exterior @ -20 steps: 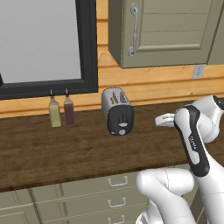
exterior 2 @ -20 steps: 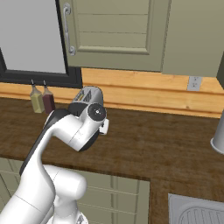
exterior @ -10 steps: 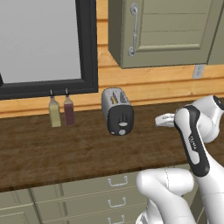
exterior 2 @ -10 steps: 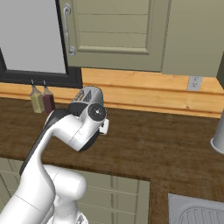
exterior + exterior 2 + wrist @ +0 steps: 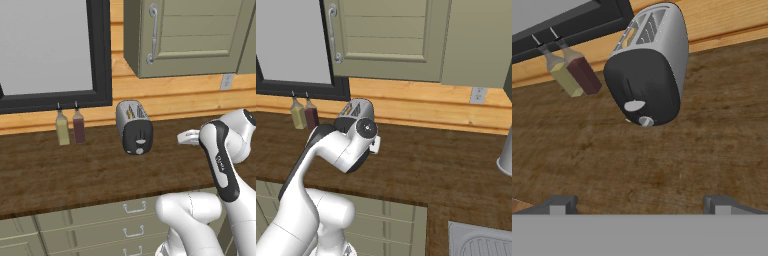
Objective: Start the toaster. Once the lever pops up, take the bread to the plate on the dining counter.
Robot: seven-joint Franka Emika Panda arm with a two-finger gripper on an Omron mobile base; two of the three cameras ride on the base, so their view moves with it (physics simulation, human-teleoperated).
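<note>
The toaster (image 5: 134, 127) stands on the surface (image 5: 75, 175) beside two bottles (image 5: 70, 127), bread (image 5: 630, 35) in its slot. The hand (image 5: 639, 202) hovers spread and empty — well short. The risk — its tips hit the white dial (image 5: 634, 105) rather than the small lever (image 5: 629, 90).

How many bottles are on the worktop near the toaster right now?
2. A yellowish bottle and a dark red bottle stand side by side against the wooden backsplash under the black frame, left of the toaster. The arm hides part of the worktop, so others may be hidden.
</note>
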